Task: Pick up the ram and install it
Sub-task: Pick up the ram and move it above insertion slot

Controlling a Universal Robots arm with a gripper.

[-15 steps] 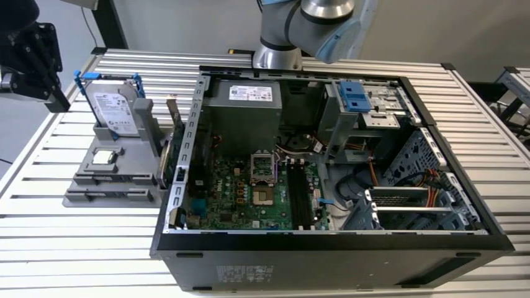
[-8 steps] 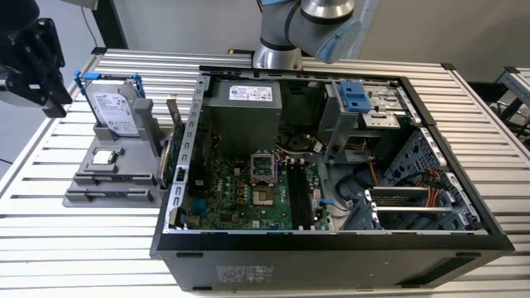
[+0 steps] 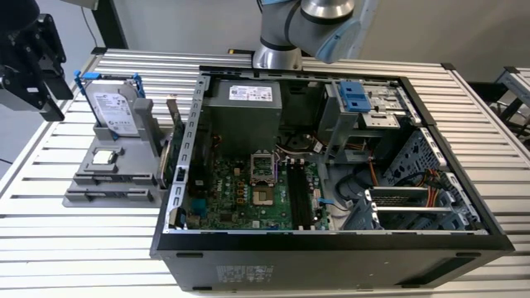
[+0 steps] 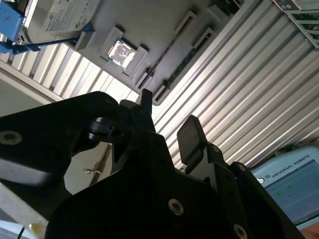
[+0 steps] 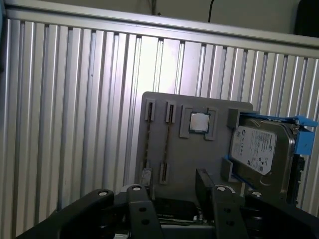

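Ram [image 5: 167, 144]: thin dark stick seen edge-on, standing on its long edge in a narrow slot of the grey holder [image 5: 162, 99]. A small grey bracket grips each end. The long axis runs parallel to the slats of the surface [image 3: 49, 248] and across the holder's length. A second thin dark line sits in the neighbouring slot [image 5: 147, 144]; I cannot tell whether it is another stick.

Same holder, going outward: a square processor chip [image 5: 199, 122] with a shiny metal lid lies in a shallow pocket beside the ram slots. Past it, a silver hard drive [image 5: 259, 154] in a blue plastic frame leans at the holder's other end.

Gripper [image 5: 169, 181]: black, matte, with screw heads showing. Its two fingers [image 5: 205, 186] are spread wide and hold nothing. It hangs above the holder, apart from the ram.

Surface: ribbed aluminium profile, pale and reflective. In the exterior view the holder sits near the surface's edge on that view's left, just beside the open black computer case [image 3: 331, 254] in the middle. In the case, a green motherboard [image 3: 240, 192] lies flat with long black slots [image 3: 300, 195].

Room: plain grey wall behind, and a dark post at the far corner on the exterior view's left.
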